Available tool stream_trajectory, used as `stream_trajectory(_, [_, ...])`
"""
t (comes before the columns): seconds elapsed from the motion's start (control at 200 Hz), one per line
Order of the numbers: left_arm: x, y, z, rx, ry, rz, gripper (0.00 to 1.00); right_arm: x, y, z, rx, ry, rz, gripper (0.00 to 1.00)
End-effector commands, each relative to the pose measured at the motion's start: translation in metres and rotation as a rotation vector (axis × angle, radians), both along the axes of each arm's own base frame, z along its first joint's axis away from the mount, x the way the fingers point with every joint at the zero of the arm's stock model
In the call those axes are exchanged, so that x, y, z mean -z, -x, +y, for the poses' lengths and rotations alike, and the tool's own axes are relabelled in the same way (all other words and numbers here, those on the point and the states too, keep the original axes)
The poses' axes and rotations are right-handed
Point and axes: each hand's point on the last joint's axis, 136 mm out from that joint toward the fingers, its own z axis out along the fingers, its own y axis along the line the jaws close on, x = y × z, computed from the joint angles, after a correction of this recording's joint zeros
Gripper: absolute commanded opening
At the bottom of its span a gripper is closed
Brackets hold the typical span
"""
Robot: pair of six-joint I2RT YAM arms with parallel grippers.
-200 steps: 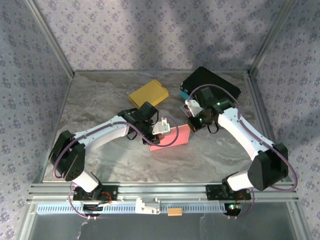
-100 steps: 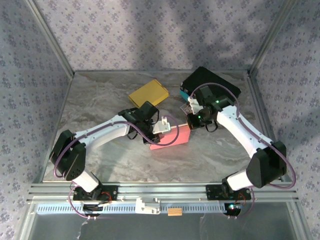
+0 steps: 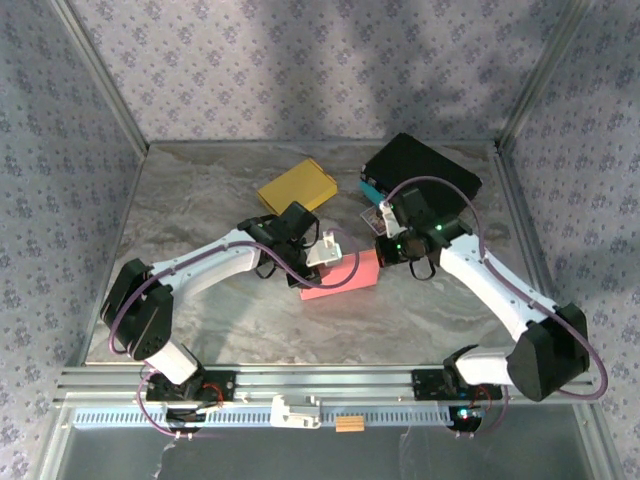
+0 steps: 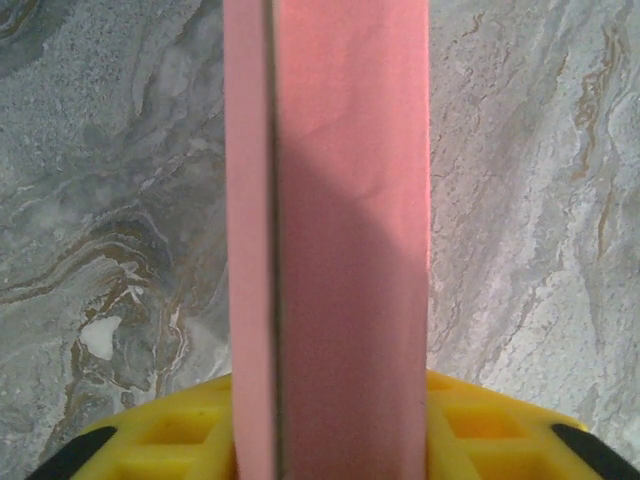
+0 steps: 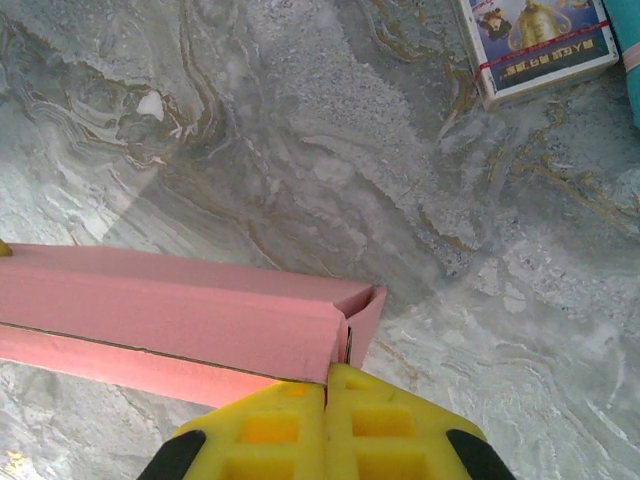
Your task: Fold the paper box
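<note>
At centre of the table (image 3: 190,200), pink paper box (image 3: 345,280) is clamped at one end by left gripper (image 3: 322,250); right gripper (image 5: 328,400), fingers together, butts its end flap (image 5: 366,315), so a hard push could crumple flap or slide box out of clamp.

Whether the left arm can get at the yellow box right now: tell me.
Probably yes. The yellow box lies uncovered just beyond the left end effector, with nothing between them. But that end effector grips the pink box, so it must let go first.
</note>
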Motion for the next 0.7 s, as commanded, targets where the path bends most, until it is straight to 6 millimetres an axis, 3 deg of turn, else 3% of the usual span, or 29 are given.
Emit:
stream_trajectory(0.0, [-0.023,-0.011,-0.006,-0.081,0.068,-0.018,0.44,0.021,0.015,-0.013,0.027,0.074,0.041,0.0])
stream_trajectory(0.085, [-0.029,-0.011,-0.002,-0.134,0.093,-0.03,0.51,0.02,0.014,-0.011,0.034,0.077,0.02,0.0])
stream_trajectory(0.29, [-0.039,-0.003,0.011,-0.205,0.133,-0.036,0.54,0.018,0.011,-0.006,0.039,0.083,0.008,0.0])
stream_trajectory(0.44, [-0.06,0.005,0.022,-0.273,0.192,-0.038,0.59,0.014,0.009,-0.005,0.047,0.08,0.019,0.0])
stream_trajectory(0.565, [-0.083,0.006,0.037,-0.436,0.264,-0.018,0.66,0.014,0.008,-0.004,0.057,0.083,0.043,0.0])
stream_trajectory(0.645, [-0.099,0.011,0.046,-0.534,0.31,0.043,0.64,0.014,0.008,-0.003,0.06,0.081,0.059,0.0])
stream_trajectory(0.7, [-0.097,0.016,0.057,-0.601,0.276,0.086,0.61,0.014,0.007,-0.003,0.062,0.08,0.068,0.0])
